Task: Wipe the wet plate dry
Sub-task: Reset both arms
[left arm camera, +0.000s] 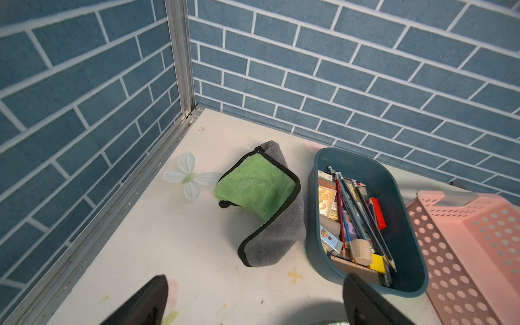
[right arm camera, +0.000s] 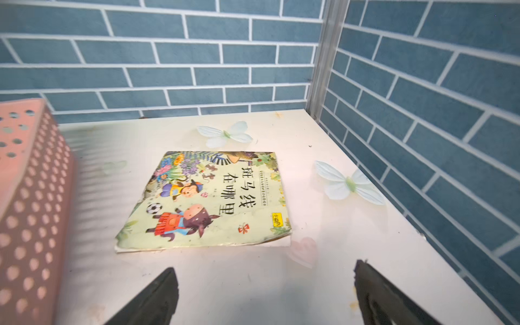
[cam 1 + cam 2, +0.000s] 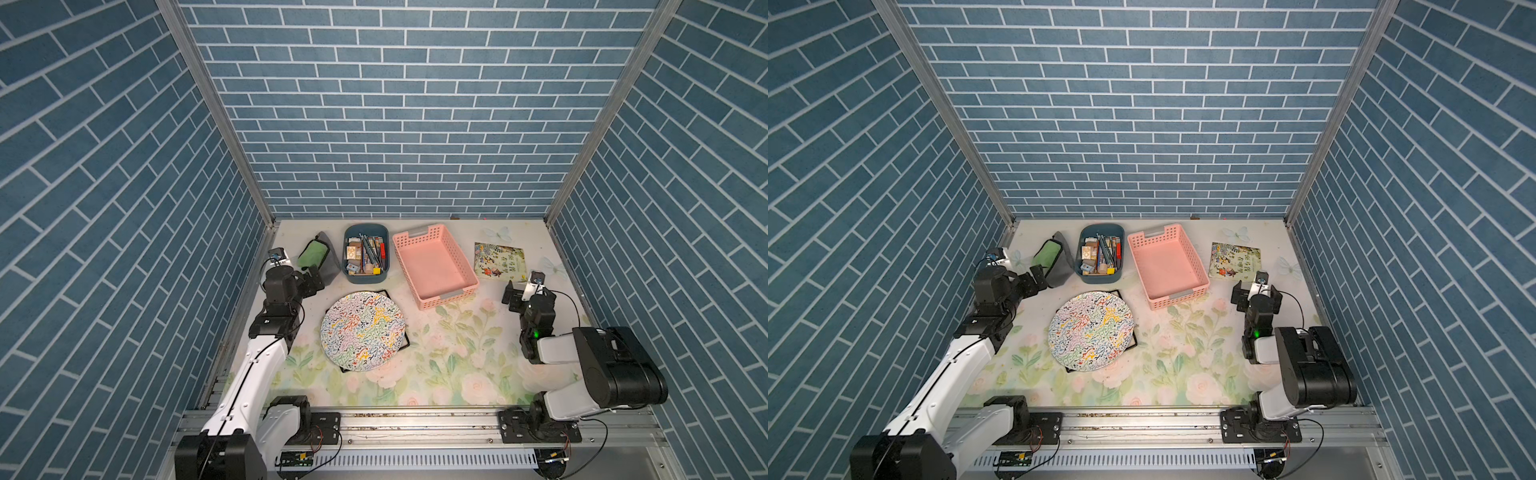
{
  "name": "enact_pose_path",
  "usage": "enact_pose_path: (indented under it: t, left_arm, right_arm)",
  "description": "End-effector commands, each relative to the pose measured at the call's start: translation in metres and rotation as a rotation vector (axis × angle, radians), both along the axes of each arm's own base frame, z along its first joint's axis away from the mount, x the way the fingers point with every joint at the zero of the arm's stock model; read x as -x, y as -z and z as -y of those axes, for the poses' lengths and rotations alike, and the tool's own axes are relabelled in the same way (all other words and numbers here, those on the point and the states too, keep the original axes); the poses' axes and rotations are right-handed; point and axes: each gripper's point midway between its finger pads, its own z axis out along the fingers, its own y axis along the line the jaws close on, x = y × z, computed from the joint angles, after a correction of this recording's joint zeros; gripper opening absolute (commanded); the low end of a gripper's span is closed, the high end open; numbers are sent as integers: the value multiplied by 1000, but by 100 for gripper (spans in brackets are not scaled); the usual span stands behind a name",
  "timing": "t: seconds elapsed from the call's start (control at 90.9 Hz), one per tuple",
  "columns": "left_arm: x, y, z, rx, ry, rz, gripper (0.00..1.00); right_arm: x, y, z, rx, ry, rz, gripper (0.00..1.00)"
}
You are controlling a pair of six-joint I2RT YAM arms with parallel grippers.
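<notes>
The plate (image 3: 362,330) (image 3: 1091,330), round with a many-coloured squiggle pattern, lies on a black square holder (image 3: 405,341) at the table's centre-left. A folded cloth (image 3: 318,255) (image 3: 1050,257) (image 1: 261,197), green inside and grey outside with black trim, lies in the back left corner. My left gripper (image 3: 316,279) (image 3: 1037,279) (image 1: 256,281) is open and empty, just in front of the cloth and not touching it. At the right side my right gripper (image 3: 528,291) (image 3: 1256,289) (image 2: 264,270) is open and empty over bare table, far from the plate.
A blue bin (image 3: 365,253) (image 1: 365,219) of pencils and blocks stands beside the cloth. Right of it is an empty pink basket (image 3: 434,266) (image 2: 28,197). A picture book (image 3: 498,259) (image 2: 208,202) lies flat ahead of the right gripper. Brick-patterned walls close three sides.
</notes>
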Motion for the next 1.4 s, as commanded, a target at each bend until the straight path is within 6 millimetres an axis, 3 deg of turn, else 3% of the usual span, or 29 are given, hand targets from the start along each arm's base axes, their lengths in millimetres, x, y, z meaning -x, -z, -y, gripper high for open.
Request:
enact_pose_path:
  t: [0.0, 0.044, 0.077, 0.253, 0.396, 0.572, 0.704, 0.748, 0.869, 1.023, 1.232, 1.386]
  left_arm:
    - [-2, 10, -5, -25, -17, 1, 100]
    - [-1, 17, -7, -30, -29, -6, 100]
    - [1, 21, -10, -36, -44, -7, 100]
    - [16, 50, -31, -94, -157, -10, 100]
    - [17, 71, -26, -106, -117, -28, 100]
    - [0, 90, -15, -125, -32, -57, 100]
    - [-17, 90, -2, -90, 36, 47, 100]
    - [-20, 96, -3, -88, 27, 39, 100]
    - [-38, 81, -4, -113, 27, 111, 100]
    - [-53, 82, -6, -132, 22, 107, 100]
    - [-60, 80, -5, -177, 53, 138, 100]
    - [-49, 73, 1, -190, 72, 202, 100]
  right_arm:
    - [-1, -34, 0, 28, -26, 164, 99]
    - [-1, -22, 2, 21, -20, 103, 99]
    - [-1, -33, 1, 26, -23, 157, 99]
    - [0, -31, 2, 22, -14, 143, 100]
    - [0, -31, 2, 25, -16, 145, 99]
    - [0, -31, 2, 25, -16, 145, 99]
    - [0, -32, 2, 25, -15, 147, 99]
    - [0, -32, 2, 26, -16, 150, 99]
    - [0, -31, 2, 25, -15, 147, 99]
    - [0, -31, 2, 25, -16, 148, 99]
    - [0, -32, 1, 25, -17, 149, 100]
    - [0, -32, 1, 25, -17, 148, 100]
